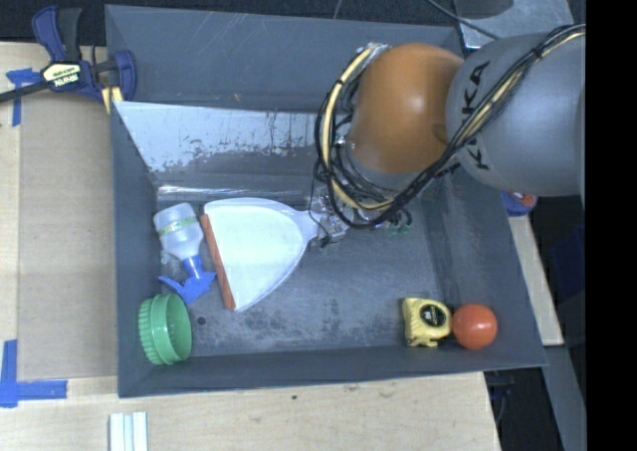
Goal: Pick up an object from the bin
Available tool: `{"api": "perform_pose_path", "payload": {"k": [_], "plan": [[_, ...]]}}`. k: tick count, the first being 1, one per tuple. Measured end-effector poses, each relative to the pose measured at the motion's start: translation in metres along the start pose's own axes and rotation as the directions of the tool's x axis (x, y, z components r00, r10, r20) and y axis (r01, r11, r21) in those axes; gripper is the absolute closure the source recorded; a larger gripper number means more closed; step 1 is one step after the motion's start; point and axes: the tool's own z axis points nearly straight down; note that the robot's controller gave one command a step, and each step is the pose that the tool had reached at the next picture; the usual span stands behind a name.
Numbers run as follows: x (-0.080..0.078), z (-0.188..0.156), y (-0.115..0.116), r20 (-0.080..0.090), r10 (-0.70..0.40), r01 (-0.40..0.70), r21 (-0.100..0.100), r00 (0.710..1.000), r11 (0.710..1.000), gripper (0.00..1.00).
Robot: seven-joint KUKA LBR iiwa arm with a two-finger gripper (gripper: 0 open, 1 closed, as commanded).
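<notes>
The gripper (324,227) hangs low near the bin's centre, tucked under the arm's orange cover (403,111) and its loops of cable, so I cannot tell how far open it is or whether it has hold of anything. Its tip sits at the narrow end of a white fan-shaped scoop (254,250) with an orange strip along its wide edge; the scoop lies flat at 9 o'clock from the gripper, and whether the 2 touch I cannot say. That narrow end is probably the likeliest place to grip, since the broad blade lies too flat to pinch. Beyond the scoop, at 9 o'clock in the bin, a clear bottle (177,230) lies against the orange strip with a blue piece (189,286) just below it, and a green lid (164,328) rests in the 7 o'clock corner. A yellow tape measure (426,322) and an orange ball (475,327) sit side by side at 5 o'clock, settled where floor meets wall. The bin (398,275) has a scuffed grey floor and sloping walls, the 12 o'clock wall scratched bright. The floor is bare between scoop and tape measure, so the arm has room to lift.
</notes>
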Motion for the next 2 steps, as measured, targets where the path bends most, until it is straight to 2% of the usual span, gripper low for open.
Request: {"api": "perform_pose_path", "payload": {"k": [1, 2], "plan": [[-0.021, -0.047, -0.005, 0.008, 0.241, -0.241, 0.0, 0.97, 0.97, 1.0], [-0.034, -0.201, -0.009, 0.021, 0.357, -0.357, -0.004, 0.934, 0.934, 1.0]]}}
